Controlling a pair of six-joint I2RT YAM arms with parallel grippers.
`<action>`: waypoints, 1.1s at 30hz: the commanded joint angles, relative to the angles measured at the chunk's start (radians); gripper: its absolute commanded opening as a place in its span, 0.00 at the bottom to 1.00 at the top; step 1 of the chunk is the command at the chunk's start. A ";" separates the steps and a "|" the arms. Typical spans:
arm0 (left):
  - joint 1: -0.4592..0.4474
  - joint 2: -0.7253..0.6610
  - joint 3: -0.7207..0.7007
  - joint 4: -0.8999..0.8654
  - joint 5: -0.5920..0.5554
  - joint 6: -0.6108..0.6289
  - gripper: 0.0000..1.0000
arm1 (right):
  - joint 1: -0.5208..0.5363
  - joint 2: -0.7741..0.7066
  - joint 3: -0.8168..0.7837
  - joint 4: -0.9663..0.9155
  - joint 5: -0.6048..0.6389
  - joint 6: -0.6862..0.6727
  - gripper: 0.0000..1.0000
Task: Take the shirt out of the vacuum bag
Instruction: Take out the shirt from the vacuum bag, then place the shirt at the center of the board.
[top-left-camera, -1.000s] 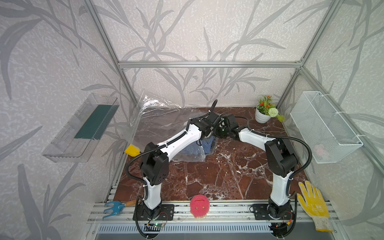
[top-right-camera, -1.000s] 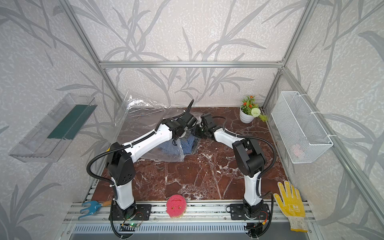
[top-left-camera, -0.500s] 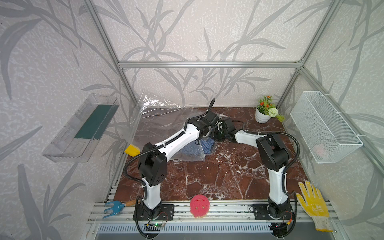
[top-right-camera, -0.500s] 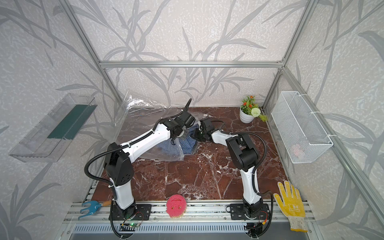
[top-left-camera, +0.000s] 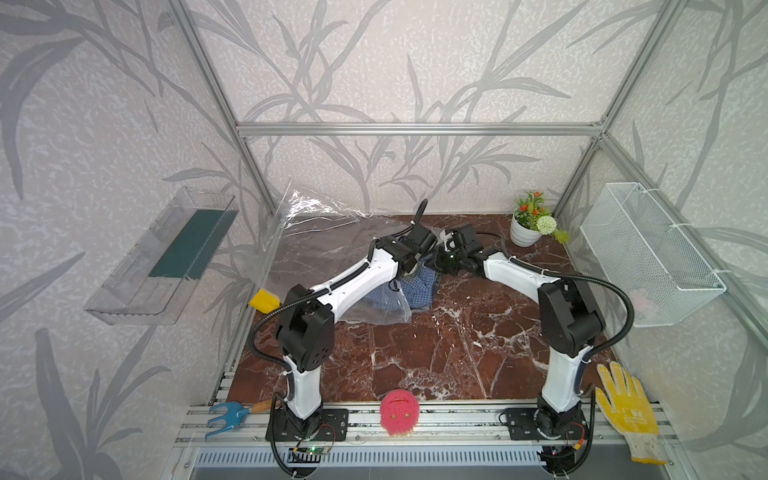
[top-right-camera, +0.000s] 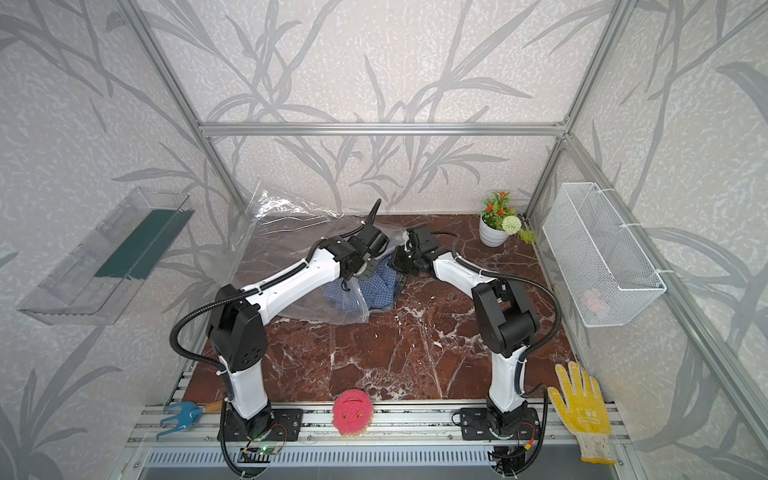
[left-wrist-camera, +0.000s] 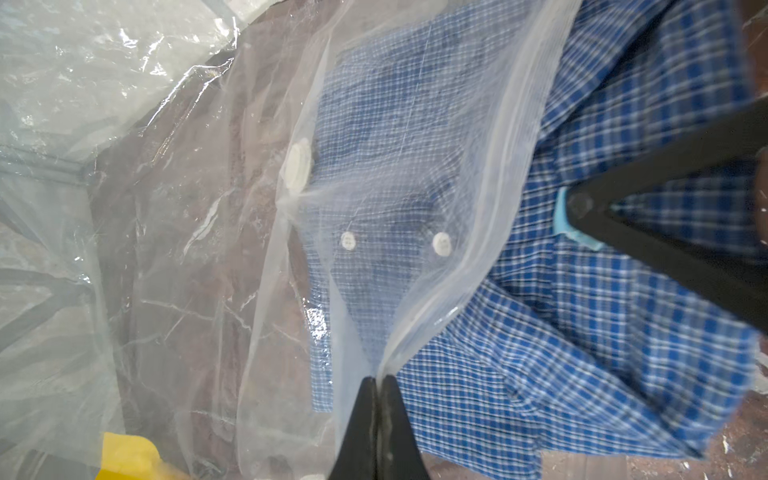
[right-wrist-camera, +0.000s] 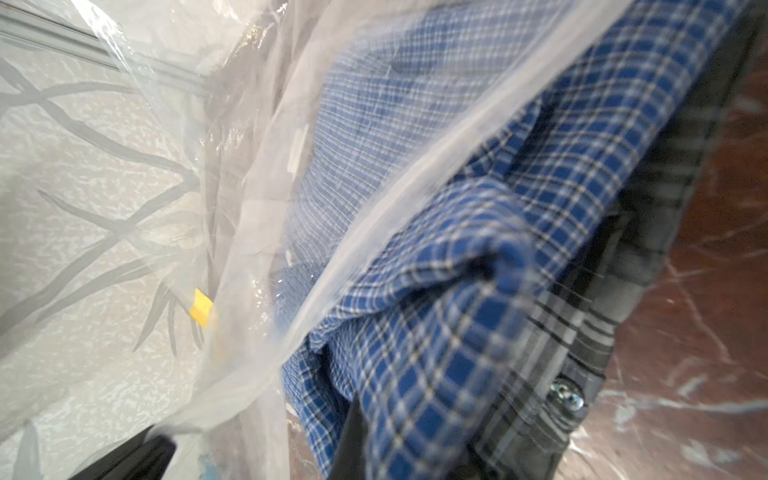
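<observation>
Enclosure: leaf-patterned grey walls (top-left-camera: 374, 62), aluminium frame (top-left-camera: 415, 129), red-brown marble floor (top-left-camera: 415, 345), clear wall shelf (top-left-camera: 124, 291), white wire basket (top-left-camera: 648, 257); even, diffuse light.

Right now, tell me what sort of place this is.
Probably a robot test cell dressed as a home corner: an aluminium frame holds leaf-patterned wall panels, two arms are bolted to a rail in front of the marble-look tabletop, and a potted plant sits as a prop.

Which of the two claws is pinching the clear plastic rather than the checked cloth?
The left gripper: its tips are shut on the vacuum bag at its open edge. The right gripper is closed on the blue checked shirt instead.
</observation>
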 joint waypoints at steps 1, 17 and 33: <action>0.015 -0.032 -0.024 0.006 0.000 -0.020 0.00 | -0.022 -0.079 -0.030 -0.092 0.022 -0.024 0.00; 0.034 0.002 -0.037 0.046 0.033 -0.020 0.00 | -0.147 -0.210 0.084 -0.470 -0.035 -0.191 0.00; 0.072 0.037 -0.026 0.073 0.065 -0.021 0.00 | -0.509 -0.369 -0.221 -0.655 0.180 -0.478 0.00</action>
